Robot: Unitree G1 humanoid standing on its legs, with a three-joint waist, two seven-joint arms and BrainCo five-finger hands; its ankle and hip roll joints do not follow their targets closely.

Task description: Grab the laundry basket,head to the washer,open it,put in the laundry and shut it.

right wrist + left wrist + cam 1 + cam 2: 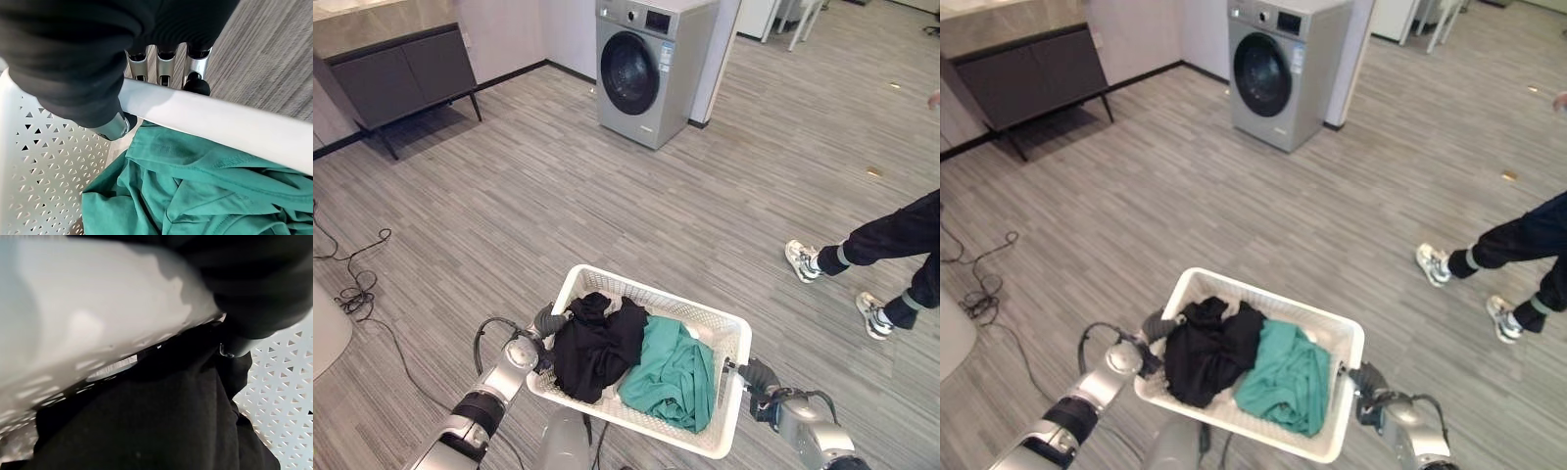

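I hold a white perforated laundry basket [724, 328] low in front of me, off the grey floor. A black garment [597, 348] and a teal garment [675, 377] lie in it. My left hand [548, 321] grips the basket's left rim. My right hand [756, 377] grips its right rim. In the right wrist view, its fingers [164, 68] curl under the rim bar [220, 122] and the thumb presses from inside, above the teal cloth [195, 196]. The silver washer [646, 69] stands far ahead by the wall, its round dark door [628, 72] shut.
A person's legs in dark trousers and white shoes [803, 259] stand to the right. A dark low cabinet [406, 73] sits at the back left. Loose cables [357, 289] lie on the floor at the left. Open floor stretches toward the washer.
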